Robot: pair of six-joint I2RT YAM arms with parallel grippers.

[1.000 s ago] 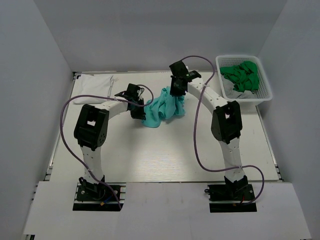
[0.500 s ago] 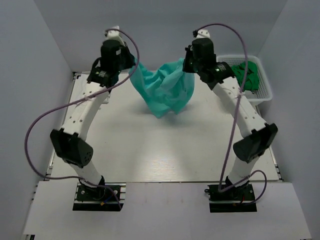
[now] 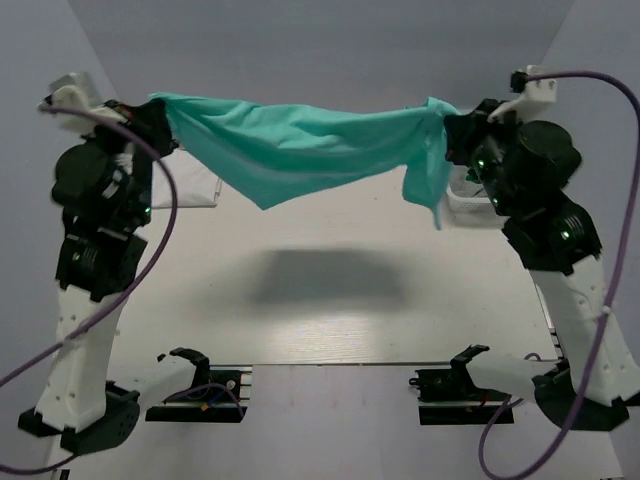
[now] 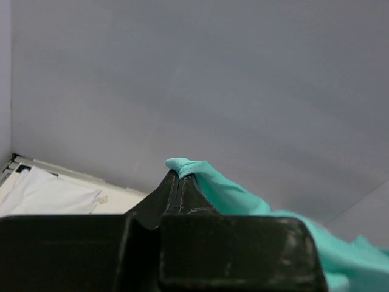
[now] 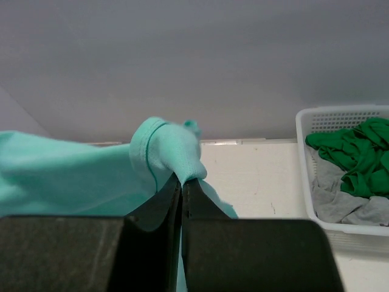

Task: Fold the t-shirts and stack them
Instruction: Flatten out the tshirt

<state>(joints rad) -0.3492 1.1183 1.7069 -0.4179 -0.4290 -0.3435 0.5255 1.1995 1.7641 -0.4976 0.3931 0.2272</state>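
My left claw (image 4: 180, 176) is clenched on one bunched corner of the teal t-shirt (image 3: 300, 145). My right claw (image 5: 182, 180) is clenched on the opposite corner, where a hemmed fold bulges above its fingertips. The shirt hangs in mid-air between them, stretched into a sagging band high above the table (image 3: 330, 320). One loose flap droops just below the right claw, and the shirt's shadow (image 3: 325, 280) lies on the tabletop beneath. Both my arms stand tall and wide apart, the left at the table's left edge and the right at its right edge, with wrists turned inward toward each other. Beyond my left claw, a folded white t-shirt (image 4: 48, 194) lies flat at the table's far left corner. Beyond my right, a white mesh basket (image 5: 302, 158) sits at the far right, holding a crumpled green t-shirt (image 5: 355, 158) on top of a grey t-shirt (image 5: 340, 204).
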